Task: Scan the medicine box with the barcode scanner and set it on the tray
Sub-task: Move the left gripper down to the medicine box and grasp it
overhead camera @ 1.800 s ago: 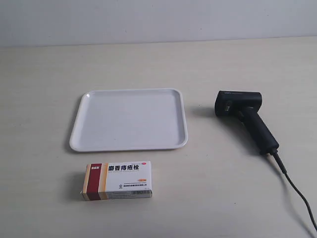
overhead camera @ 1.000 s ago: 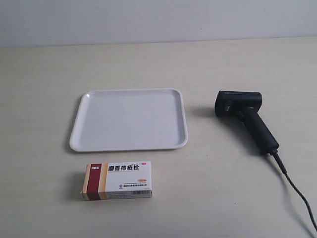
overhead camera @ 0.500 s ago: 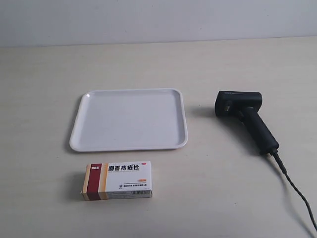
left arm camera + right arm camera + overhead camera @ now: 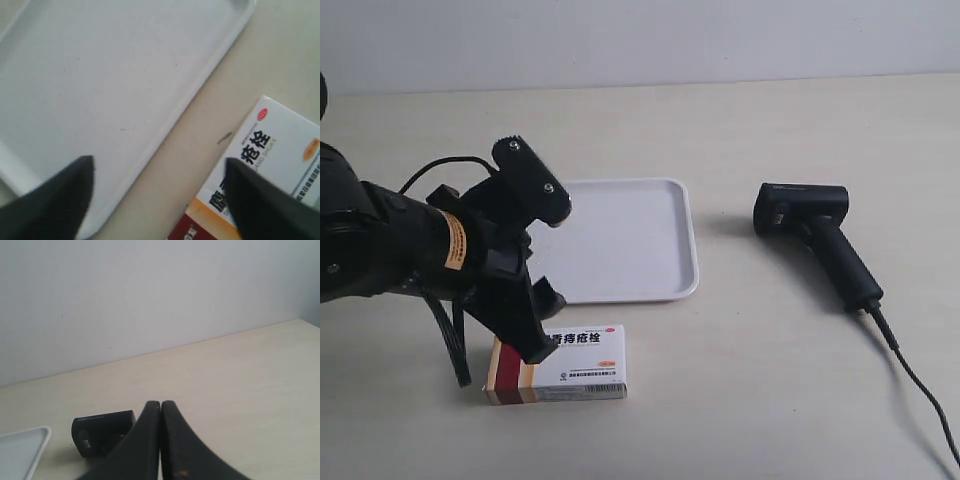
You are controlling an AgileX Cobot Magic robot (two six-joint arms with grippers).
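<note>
- Cardboard, thin and light: we judge the medicine box [image 4: 560, 364] an easy lift, but one that dents under a hard squeeze. Its printed faces look smooth and may slip.
- We advise gripping across the two long edges near the middle, since it lies flat on the table [image 4: 740, 400], just in front of the tray [image 4: 630, 240] and apart from it.
- We note the left gripper [image 4: 535, 260] hanging over the box's red-banded end. Its fingers [image 4: 60, 200] are spread wide, one over the tray rim and one over the box, holding nothing.
- We note the right gripper [image 4: 161, 440] with its fingers pressed together and empty, aimed towards the scanner [image 4: 102, 432].
- The scanner [image 4: 815, 240] lies on its side well to the tray's other side, cable trailing off the table edge.
- Against half a second earlier, the left arm has entered the exterior view; then no arm showed. Box, tray and scanner have not shifted.
</note>
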